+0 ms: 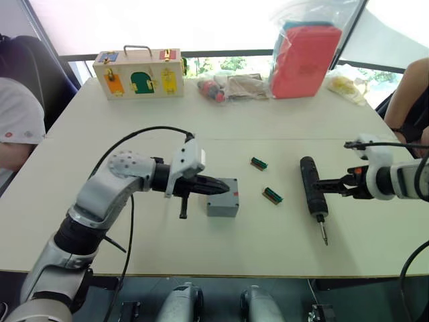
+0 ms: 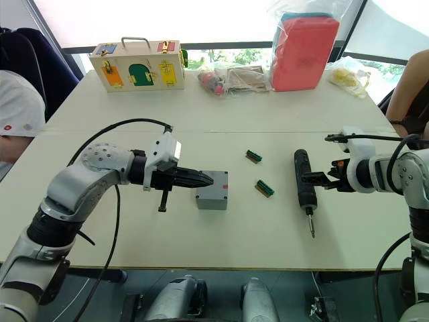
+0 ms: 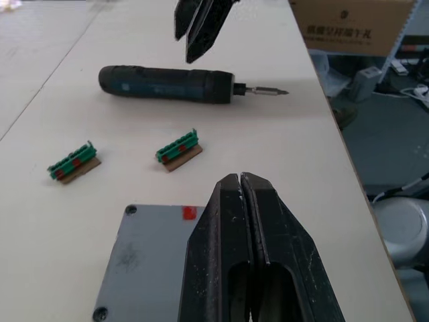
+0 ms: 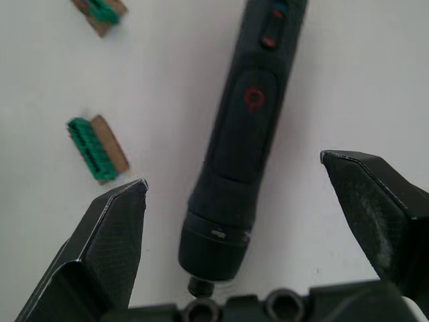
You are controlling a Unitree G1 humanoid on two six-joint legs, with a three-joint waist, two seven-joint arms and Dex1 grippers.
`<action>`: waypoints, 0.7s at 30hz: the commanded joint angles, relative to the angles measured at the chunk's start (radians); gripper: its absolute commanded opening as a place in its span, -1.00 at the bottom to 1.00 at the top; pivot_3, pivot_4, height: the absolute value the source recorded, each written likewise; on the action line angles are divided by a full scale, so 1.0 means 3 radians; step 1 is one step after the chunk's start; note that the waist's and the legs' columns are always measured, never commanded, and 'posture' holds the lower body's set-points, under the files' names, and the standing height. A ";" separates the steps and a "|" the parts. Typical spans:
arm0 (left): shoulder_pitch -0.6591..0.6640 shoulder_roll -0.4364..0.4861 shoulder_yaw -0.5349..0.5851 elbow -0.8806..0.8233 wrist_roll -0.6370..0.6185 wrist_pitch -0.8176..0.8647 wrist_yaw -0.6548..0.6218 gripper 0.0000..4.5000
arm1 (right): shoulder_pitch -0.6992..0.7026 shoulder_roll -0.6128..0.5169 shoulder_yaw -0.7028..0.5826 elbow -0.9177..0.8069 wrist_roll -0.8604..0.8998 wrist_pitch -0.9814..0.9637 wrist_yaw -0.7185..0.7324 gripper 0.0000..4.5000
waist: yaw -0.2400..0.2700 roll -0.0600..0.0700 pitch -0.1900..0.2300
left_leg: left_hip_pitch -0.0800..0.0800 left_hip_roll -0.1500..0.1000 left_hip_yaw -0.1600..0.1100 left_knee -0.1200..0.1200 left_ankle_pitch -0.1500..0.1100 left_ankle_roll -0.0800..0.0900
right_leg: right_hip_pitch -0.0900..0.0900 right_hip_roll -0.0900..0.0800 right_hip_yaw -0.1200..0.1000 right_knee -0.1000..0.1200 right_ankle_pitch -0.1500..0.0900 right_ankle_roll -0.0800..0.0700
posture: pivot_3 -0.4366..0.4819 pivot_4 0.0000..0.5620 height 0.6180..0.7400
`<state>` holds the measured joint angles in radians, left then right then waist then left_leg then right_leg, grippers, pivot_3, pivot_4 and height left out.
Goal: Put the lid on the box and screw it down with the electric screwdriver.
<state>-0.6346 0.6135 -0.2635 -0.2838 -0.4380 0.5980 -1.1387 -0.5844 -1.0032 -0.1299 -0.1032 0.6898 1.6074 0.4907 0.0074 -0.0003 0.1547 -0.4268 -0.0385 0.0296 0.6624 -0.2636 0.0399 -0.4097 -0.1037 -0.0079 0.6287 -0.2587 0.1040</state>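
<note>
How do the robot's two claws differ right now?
The left gripper has its fingers pressed shut, while the right gripper has its fingers spread wide open. The left gripper sits over the lid on the box; the right gripper is beside the electric screwdriver, which lies flat on the table, one finger on each side in the right wrist view, not gripping it. Both have two black fingers and hold nothing.
</note>
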 commanded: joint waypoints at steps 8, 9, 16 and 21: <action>0.0278 -0.0214 0.0041 -0.0187 0.0037 -0.0107 0.0301 -1.00 | -0.0350 0.0064 0.0491 0.0554 0.0546 0.0023 -0.0839 0.99 | -0.0011 0.0000 0.0000 | -0.0001 0.0001 0.0001 0.0000 0.0000 0.0001 | 0.0000 0.0003 -0.0001 0.0000 0.0004 0.0008 | -0.05 -0.47 1.00; 0.0285 -0.0221 0.0037 -0.0198 0.0038 -0.0104 0.0318 -1.00 | -0.0366 0.0061 0.0519 0.0586 0.0576 0.0023 -0.0863 0.99 | -0.0007 0.0000 0.0000 | -0.0001 0.0001 0.0001 0.0001 0.0000 0.0001 | 0.0000 0.0003 -0.0001 0.0000 0.0004 0.0008 | -0.05 -0.47 1.00; 0.0417 -0.0207 0.0058 -0.0290 0.0044 -0.0082 0.0446 -1.00 | -0.0572 0.0126 0.0963 0.0777 0.0456 0.0023 -0.0824 0.79 | 0.0006 0.0000 0.0000 | -0.0001 0.0000 0.0001 0.0004 -0.0001 0.0003 | 0.0002 0.0004 -0.0001 0.0000 0.0004 0.0008 | -0.05 -0.47 1.00; 0.0417 -0.0160 0.0058 -0.0318 0.0038 -0.0071 0.0445 -1.00 | -0.0556 0.0069 0.1125 0.0794 0.0421 0.0023 -0.0695 0.06 | 0.0010 0.0000 0.0000 | -0.0001 0.0000 0.0001 0.0005 -0.0001 0.0004 | 0.0003 0.0004 -0.0002 -0.0001 0.0004 0.0007 | -0.05 -0.47 1.00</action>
<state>-0.5026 0.5563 -0.2609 -0.3381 -0.4235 0.5808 -1.0014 -0.7545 -0.9693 0.1917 0.1411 0.8113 1.6071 0.2602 0.0106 -0.0004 0.1548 -0.4271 -0.0384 0.0300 0.6639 -0.2640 0.0413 -0.4087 -0.1024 -0.0085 0.6284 -0.2575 0.1063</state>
